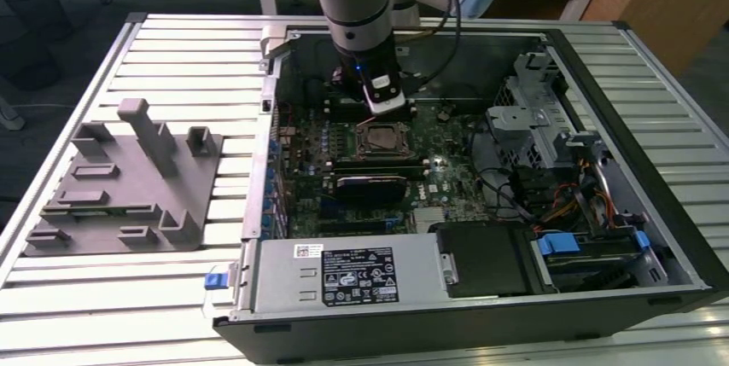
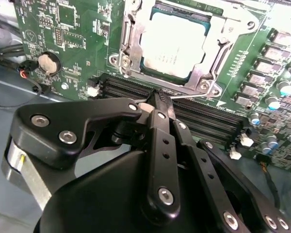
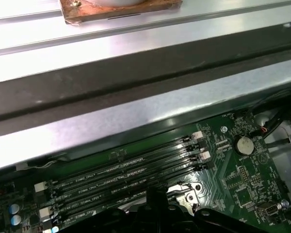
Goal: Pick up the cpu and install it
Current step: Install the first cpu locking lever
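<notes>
The cpu (image 2: 172, 42), a pale silver-white square, lies flat in the motherboard socket (image 1: 381, 139) with the metal retaining frame (image 2: 128, 39) around it. My gripper (image 2: 157, 97) is shut, its black fingers pressed together with nothing seen between them. The tips sit just beside the socket, at the thin wire lever (image 2: 196, 96) that runs along the socket's edge by the memory slots (image 2: 203, 119). In the exterior view the gripper (image 1: 385, 114) hangs inside the open computer case (image 1: 638, 238), right behind the socket. In the first wrist view the fingertips (image 3: 157, 194) meet by the socket corner.
A grey plastic block with upright posts (image 1: 125, 183) stands on the slatted table at the exterior view's left. Inside the case are a black ribbed module (image 1: 370, 185), a power supply (image 1: 341, 276), drive bays (image 1: 535, 131) and loose cables (image 1: 569, 204). The case wall (image 3: 136, 111) rises close behind the memory slots.
</notes>
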Controlling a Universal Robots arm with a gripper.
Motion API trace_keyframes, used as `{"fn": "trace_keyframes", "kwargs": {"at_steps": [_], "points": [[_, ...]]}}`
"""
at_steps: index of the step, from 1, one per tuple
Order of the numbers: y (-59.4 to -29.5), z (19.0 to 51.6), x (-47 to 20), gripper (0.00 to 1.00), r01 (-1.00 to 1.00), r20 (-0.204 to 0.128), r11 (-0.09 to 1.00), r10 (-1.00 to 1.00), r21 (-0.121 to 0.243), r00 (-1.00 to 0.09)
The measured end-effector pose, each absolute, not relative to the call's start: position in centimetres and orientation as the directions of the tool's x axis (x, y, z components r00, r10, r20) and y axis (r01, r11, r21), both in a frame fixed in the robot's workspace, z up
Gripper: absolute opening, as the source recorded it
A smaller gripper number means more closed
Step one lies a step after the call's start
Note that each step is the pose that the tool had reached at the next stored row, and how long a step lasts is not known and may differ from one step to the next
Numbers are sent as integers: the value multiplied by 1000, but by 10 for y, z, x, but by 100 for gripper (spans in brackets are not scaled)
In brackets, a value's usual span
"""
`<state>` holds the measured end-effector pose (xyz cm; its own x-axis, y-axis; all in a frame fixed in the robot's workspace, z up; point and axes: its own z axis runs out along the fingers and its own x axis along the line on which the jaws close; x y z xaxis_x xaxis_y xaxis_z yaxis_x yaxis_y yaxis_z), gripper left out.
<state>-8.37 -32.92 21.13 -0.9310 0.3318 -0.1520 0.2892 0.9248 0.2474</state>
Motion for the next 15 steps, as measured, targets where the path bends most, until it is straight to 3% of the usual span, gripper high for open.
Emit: {"fn": "trace_keyframes", "kwargs": {"at_steps": [15], "points": [[-318, 205, -83, 11, 362, -154, 900, 405, 245, -901]]}}
